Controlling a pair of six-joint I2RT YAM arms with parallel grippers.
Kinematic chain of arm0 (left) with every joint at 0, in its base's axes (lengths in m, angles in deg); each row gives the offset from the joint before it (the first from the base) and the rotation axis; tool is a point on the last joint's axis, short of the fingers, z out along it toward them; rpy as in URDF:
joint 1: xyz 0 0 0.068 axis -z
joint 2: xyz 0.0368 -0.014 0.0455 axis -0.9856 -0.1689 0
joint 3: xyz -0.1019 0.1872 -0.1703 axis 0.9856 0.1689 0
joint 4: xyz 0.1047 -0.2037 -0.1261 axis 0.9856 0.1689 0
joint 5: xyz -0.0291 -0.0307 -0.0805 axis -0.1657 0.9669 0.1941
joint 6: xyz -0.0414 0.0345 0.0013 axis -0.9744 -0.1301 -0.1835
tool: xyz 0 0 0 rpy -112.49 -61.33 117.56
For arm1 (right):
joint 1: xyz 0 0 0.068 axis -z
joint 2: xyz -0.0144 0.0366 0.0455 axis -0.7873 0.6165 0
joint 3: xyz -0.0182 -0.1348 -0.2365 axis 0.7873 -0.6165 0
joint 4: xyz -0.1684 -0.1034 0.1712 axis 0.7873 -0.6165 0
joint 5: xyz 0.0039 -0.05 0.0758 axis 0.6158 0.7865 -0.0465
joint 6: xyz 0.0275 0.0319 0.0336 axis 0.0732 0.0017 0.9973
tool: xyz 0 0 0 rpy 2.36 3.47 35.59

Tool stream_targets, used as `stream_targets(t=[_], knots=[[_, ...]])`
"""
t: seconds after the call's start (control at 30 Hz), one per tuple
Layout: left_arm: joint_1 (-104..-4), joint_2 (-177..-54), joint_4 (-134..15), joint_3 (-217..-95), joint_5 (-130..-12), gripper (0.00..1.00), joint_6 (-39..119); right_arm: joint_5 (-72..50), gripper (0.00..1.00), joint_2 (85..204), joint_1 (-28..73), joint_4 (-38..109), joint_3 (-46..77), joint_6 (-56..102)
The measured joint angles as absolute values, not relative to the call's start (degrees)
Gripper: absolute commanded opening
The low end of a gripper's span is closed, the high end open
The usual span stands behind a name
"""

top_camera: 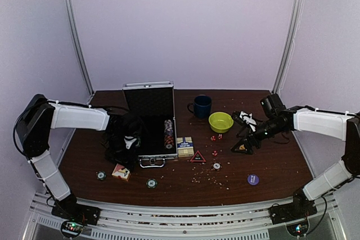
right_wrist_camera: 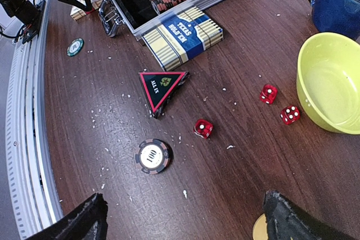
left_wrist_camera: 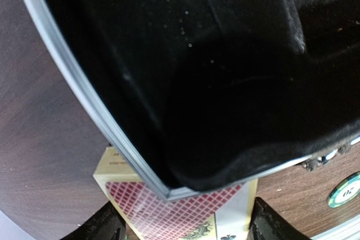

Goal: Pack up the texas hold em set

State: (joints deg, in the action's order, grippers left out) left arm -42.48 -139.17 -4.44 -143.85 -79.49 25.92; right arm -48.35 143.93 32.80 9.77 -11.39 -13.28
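Hovering low by a corner of the open briefcase [left_wrist_camera: 84, 91], the left fingers [left_wrist_camera: 104, 226] stand apart. The red card box [left_wrist_camera: 169, 212] lies flat on the surface [left_wrist_camera: 34, 139] between them and just ahead. Whether either pad touches the box yet cannot be told from the wrist view. And here's the snag: the briefcase's silver rim cuts across the far end of the box, so the box sits right beside that corner and is partly hidden by it.

To make this pick clean, the fingers should straddle the box squarely and settle until the tips are down at the surface. Only then should they close, because a skewed squeeze would likely spin the slick box or jam it against the case wall. Once it is held, a straight lift should clear the rim before the box is carried over the black lining. A green chip [left_wrist_camera: 344, 189] lies off to one side of the fingers, well clear of the grasp.

On the other arm, the right fingers [right_wrist_camera: 84, 220] are spread wide with nothing between them, poised above the loose pieces. A brown chip [right_wrist_camera: 152, 156] lies just ahead and a red die [right_wrist_camera: 203, 128] beyond it. The red triangle [right_wrist_camera: 163, 87] is farther out, then the blue card box [right_wrist_camera: 183, 36] right beside the case. That chip looks the natural next grab.
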Motion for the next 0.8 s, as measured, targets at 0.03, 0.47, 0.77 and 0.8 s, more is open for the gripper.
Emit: stream_targets(t=[0.03,0.47,0.77,0.8], knots=[[-42.5,-139.2,-4.4,-143.8,-79.5,0.77,25.8,-48.3,0.97,144.0,32.8,9.8,-11.4,-13.3],[-42.5,-139.2,-4.4,-143.8,-80.0,0.72,24.2,-48.3,0.96,144.1,32.8,9.8,-11.4,-13.3],[-42.5,-139.3,-3.5,-144.3,-80.3,0.54,23.5,-48.3,0.96,144.1,32.8,9.8,-11.4,-13.3],[-42.5,-139.3,-3.1,-144.4,-80.4,0.53,23.4,-48.3,0.96,144.1,32.8,9.8,-11.4,-13.3]])
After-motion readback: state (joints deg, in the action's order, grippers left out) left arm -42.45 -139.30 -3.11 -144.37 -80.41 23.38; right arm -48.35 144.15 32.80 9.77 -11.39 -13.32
